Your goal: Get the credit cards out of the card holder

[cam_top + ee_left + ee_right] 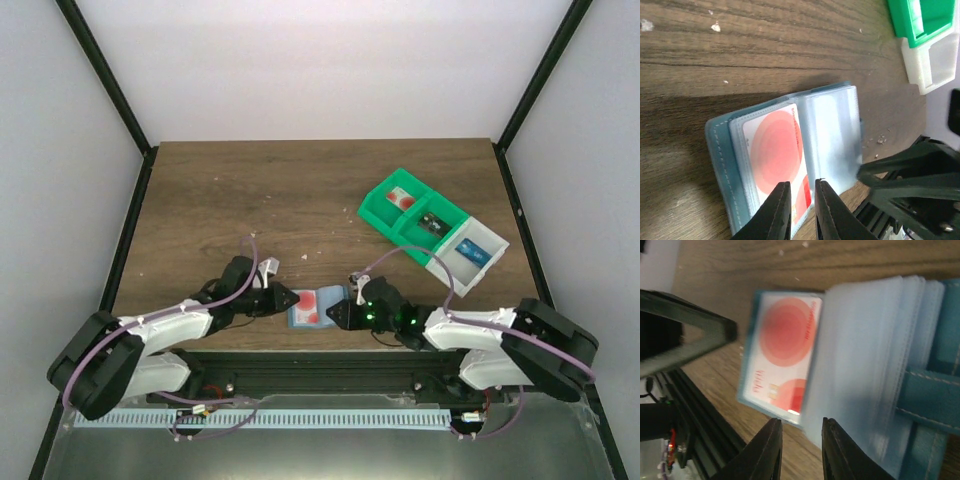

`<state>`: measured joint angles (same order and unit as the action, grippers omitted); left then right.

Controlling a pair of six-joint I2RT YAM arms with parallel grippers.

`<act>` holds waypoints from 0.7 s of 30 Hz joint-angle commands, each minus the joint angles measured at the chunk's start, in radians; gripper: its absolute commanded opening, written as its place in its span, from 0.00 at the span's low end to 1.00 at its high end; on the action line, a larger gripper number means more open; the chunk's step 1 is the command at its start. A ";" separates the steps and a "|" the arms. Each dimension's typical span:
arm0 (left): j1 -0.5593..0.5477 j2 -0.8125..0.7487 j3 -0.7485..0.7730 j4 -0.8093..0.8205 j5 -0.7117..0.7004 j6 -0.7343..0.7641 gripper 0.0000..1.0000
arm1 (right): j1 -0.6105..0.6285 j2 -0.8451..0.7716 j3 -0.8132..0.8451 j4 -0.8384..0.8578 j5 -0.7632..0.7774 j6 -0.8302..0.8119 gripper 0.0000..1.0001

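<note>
left gripper (802,184) fingers narrow at pinkish-red flat plastic card (772,150) edge; right gripper (800,422) fingers narrow beside open light-blue folding wallet (719,160); cannot tell if either grips

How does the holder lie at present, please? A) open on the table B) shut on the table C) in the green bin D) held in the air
A: the left wrist view shows the holder spread open on the table, a red-circled card in its sleeve.

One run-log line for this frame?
card holder open; red-white credit card in holder; left gripper at card edge; right gripper at clear sleeves; grips unclear
</note>
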<state>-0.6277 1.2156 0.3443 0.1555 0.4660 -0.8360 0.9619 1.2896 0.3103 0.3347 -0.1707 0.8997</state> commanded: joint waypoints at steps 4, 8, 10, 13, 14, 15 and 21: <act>0.006 0.005 -0.022 0.042 0.004 0.008 0.16 | 0.028 -0.089 0.111 -0.067 -0.014 0.008 0.24; 0.006 -0.006 -0.032 0.049 0.002 0.003 0.16 | 0.049 -0.065 0.174 -0.071 -0.009 -0.001 0.24; 0.006 -0.008 -0.039 0.053 0.003 0.000 0.16 | 0.054 -0.027 0.216 -0.076 -0.006 -0.008 0.24; 0.006 -0.008 -0.051 0.066 0.006 -0.008 0.16 | 0.057 0.046 0.272 -0.075 0.005 -0.015 0.24; 0.006 -0.008 -0.057 0.072 0.009 -0.012 0.16 | 0.057 0.069 0.282 -0.073 0.013 -0.015 0.24; 0.005 -0.008 -0.061 0.078 0.009 -0.016 0.16 | 0.057 0.088 0.290 -0.071 0.019 -0.016 0.24; 0.006 0.004 -0.064 0.088 0.010 -0.016 0.16 | 0.055 0.156 0.284 -0.053 0.057 -0.035 0.23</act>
<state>-0.6270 1.2198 0.2844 0.2031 0.4721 -0.8528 1.0107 1.4174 0.5808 0.2741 -0.1513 0.8898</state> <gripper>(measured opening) 0.160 0.235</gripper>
